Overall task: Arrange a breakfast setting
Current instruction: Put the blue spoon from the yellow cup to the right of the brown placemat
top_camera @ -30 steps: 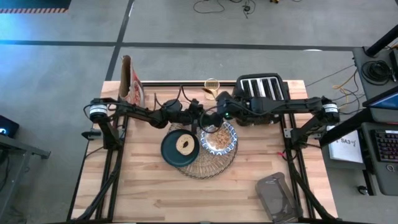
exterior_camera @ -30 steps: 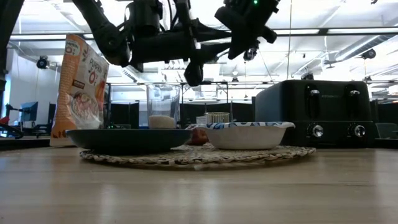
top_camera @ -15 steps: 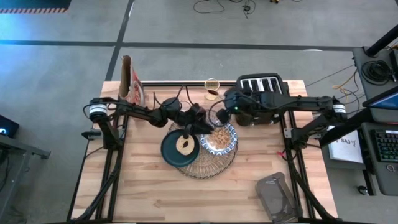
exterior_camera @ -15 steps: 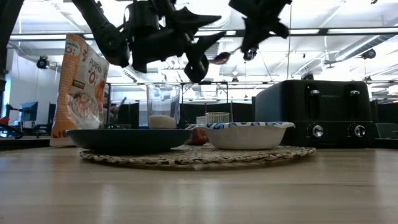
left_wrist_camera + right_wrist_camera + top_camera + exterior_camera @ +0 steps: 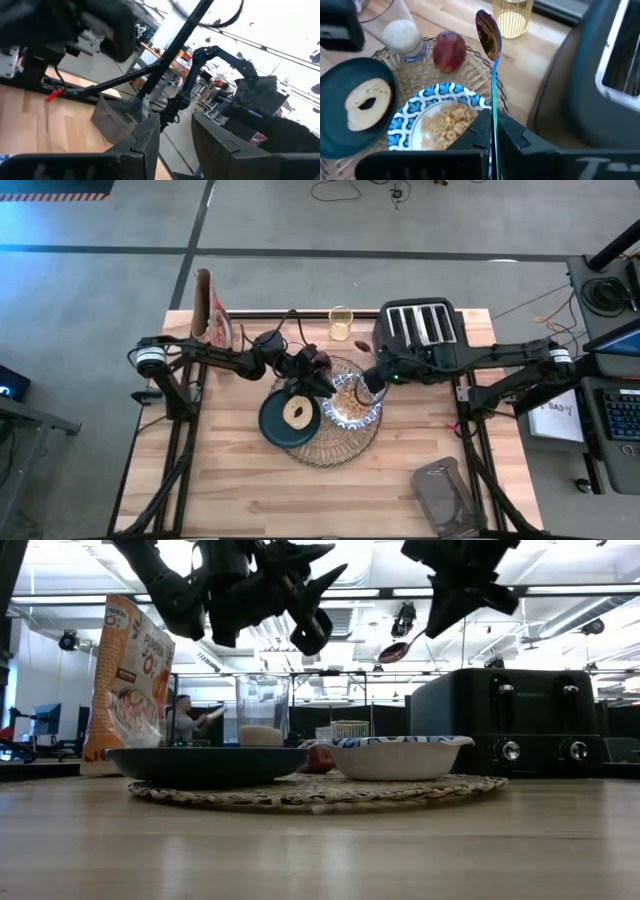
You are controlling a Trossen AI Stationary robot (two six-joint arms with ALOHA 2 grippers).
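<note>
A round woven placemat (image 5: 335, 442) carries a dark teal plate (image 5: 272, 428) with a bagel (image 5: 295, 412) and a blue-and-white bowl (image 5: 352, 404) of cereal. A clear glass (image 5: 400, 32) and a red fruit (image 5: 449, 50) stand at the mat's far edge. My right gripper (image 5: 366, 380) is shut on a small spoon (image 5: 488, 30) above the bowl's far right rim. My left gripper (image 5: 325, 380) is open and empty above the mat, between plate and bowl. My right gripper pinches the spoon's thin handle (image 5: 493, 117) between its two fingers. The spoon lies along the fingers and its bowl end (image 5: 392, 652) sticks out ahead of them, slanting down toward the table's left. The spoon is lifted clear, well above the cereal bowl.
A black four-slot toaster (image 5: 420, 330) stands at the far right, close beside my right arm. A cereal bag (image 5: 212, 310) stands at the far left, a gold wire cup (image 5: 340, 322) at the far edge, a grey flat object (image 5: 445, 495) at the near right.
My right gripper has drawn away from my left gripper, toward the table's right and near edges, carrying the spoon, whose bowl end now shows clear of the arms. My left gripper has shifted a little toward the near edge.
</note>
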